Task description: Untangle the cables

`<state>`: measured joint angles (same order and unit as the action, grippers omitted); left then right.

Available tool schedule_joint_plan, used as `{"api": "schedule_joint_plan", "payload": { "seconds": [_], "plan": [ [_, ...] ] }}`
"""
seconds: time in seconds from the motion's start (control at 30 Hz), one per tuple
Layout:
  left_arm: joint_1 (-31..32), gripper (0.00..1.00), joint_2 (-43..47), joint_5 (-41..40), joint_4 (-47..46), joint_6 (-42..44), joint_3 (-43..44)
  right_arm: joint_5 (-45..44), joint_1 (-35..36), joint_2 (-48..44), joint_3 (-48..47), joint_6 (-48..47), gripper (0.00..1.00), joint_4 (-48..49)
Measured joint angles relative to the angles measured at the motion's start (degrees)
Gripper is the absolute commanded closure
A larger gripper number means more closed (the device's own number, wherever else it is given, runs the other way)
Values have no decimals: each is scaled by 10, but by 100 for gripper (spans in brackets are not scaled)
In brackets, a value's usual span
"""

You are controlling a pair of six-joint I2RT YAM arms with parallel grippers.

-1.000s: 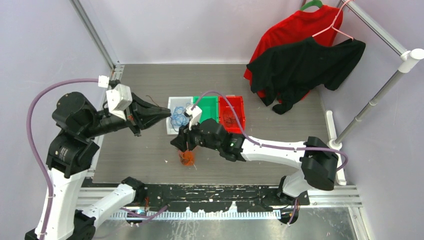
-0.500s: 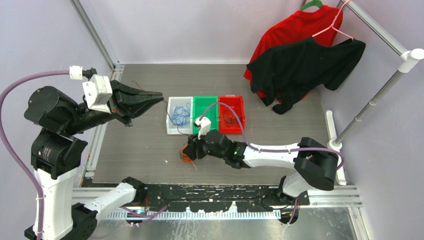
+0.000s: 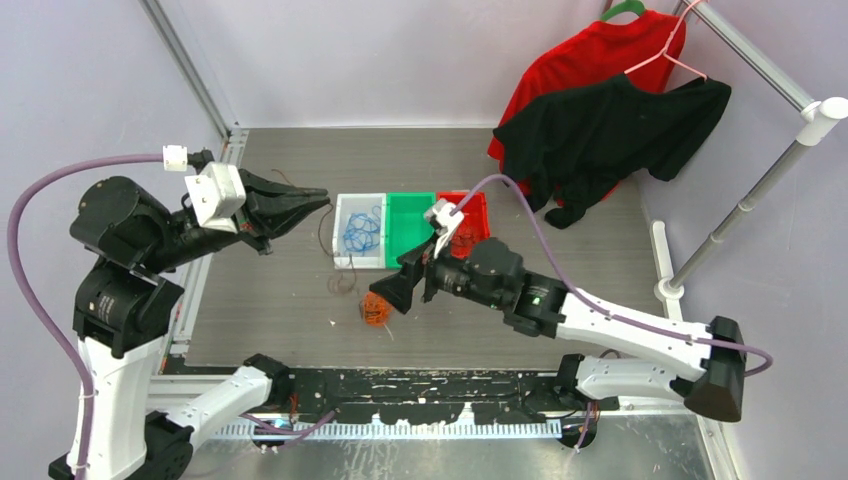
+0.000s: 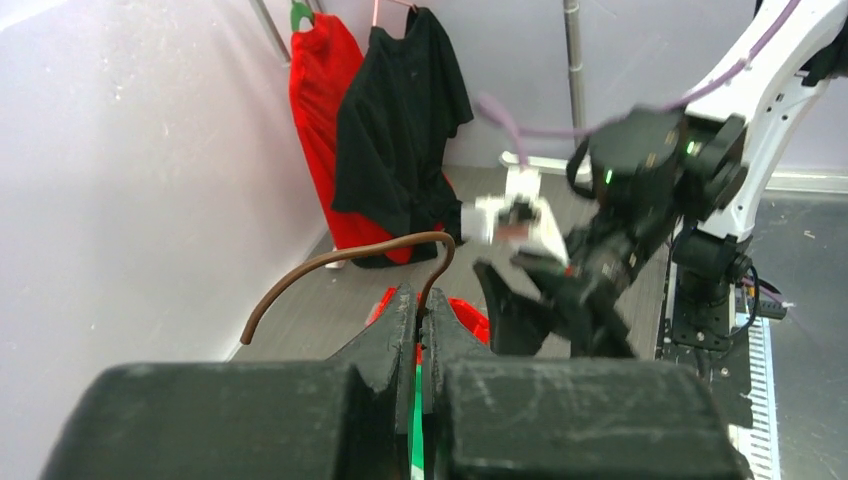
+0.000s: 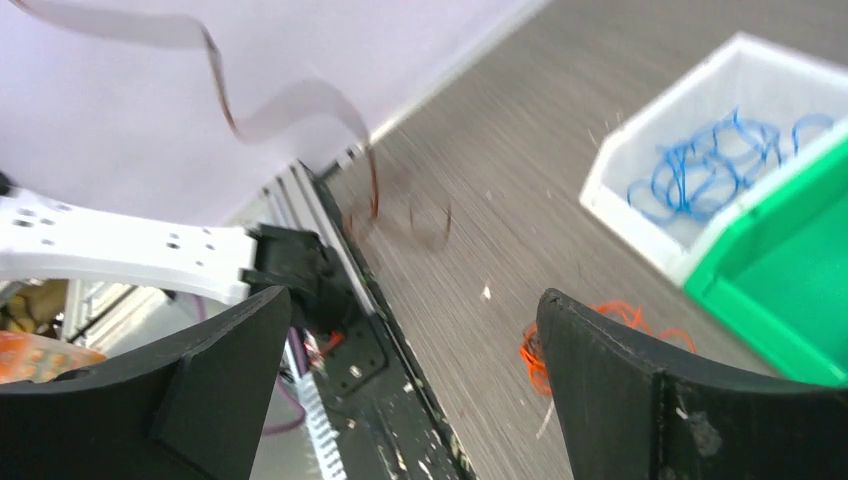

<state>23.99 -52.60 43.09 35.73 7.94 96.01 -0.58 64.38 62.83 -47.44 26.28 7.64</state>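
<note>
Three bins (image 3: 410,226) neighbour orange cables (image 3: 375,311); left claw (image 3: 325,197) pinches brown cable (image 4: 340,258), right claw (image 3: 388,297) spread.

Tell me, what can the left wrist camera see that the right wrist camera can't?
Only the left wrist view shows the red shirt, the black shirt, and the left gripper pinching the brown cable. Only the right wrist view shows the blue cables in the white bin and the orange cables lying on the table. Both show the brown cable, the table and the open right gripper.
</note>
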Motion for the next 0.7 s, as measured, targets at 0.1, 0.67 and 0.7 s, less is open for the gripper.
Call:
{"api": "schedule_joint_plan", "payload": {
  "seconds": [0.1, 0.67, 0.7],
  "plan": [
    [0, 100, 2, 0, 3, 4, -13, 9, -1, -26, -55, -23, 2, -39],
    [0, 100, 2, 7, 23, 13, -26, 97, -1, 107, -211, -113, 26, -128],
    [0, 100, 2, 7, 23, 12, -26, 95, -1, 116, -219, -115, 30, -126]
  ]
}}
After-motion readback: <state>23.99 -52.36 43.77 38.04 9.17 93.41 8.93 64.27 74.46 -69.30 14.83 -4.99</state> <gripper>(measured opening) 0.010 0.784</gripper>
